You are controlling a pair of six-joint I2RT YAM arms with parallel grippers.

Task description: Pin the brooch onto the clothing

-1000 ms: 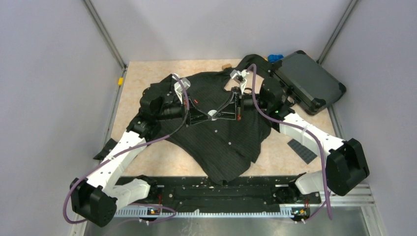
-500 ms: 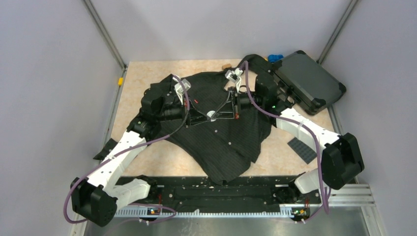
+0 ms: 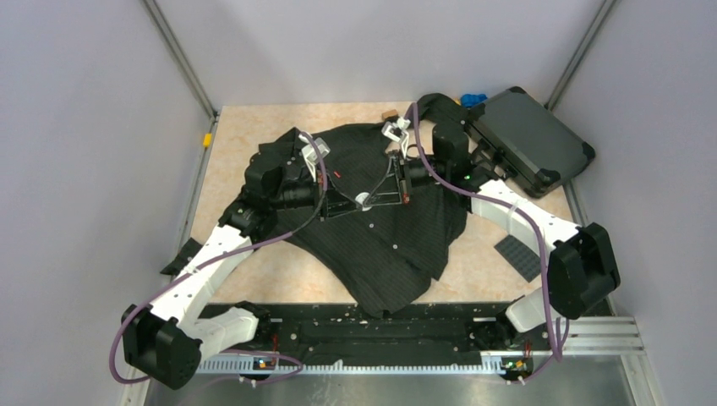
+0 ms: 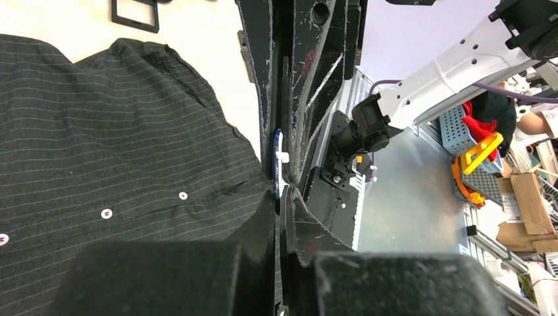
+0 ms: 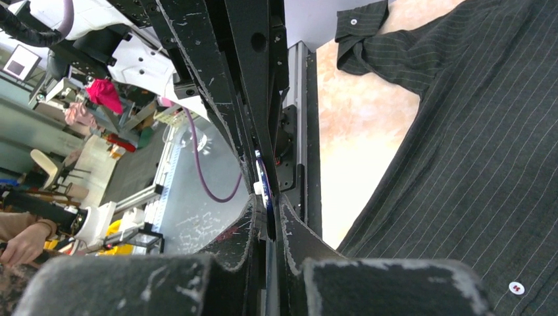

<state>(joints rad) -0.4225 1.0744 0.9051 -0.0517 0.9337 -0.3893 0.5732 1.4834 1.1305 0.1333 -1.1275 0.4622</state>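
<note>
The clothing [image 3: 380, 245], a black pinstriped shirt with white buttons, lies spread on the table; it also shows in the left wrist view [image 4: 99, 131] and the right wrist view [image 5: 487, 164]. Above its chest my left gripper [image 3: 355, 202] and right gripper [image 3: 373, 198] meet tip to tip. The brooch [image 3: 363, 200] sits between them, pale from above. Edge-on it is a thin blue disc [image 4: 277, 158] with a white clasp, its lower rim pinched in the shut left gripper [image 4: 283, 194]. The right gripper [image 5: 270, 204] is also shut on the brooch [image 5: 263, 181].
A dark hard case [image 3: 528, 139] lies at the far right, with a bright-blue toy piece [image 3: 473, 99] beside it. A small brown piece [image 3: 389, 112] sits at the far edge. Flat black plates lie at the right [image 3: 517, 258] and left [image 3: 182, 254] of the shirt.
The right arm's elbow and wrist have swung a little to the left and farther back. The meeting point of the two grippers has hardly shifted. Both stay shut.
</note>
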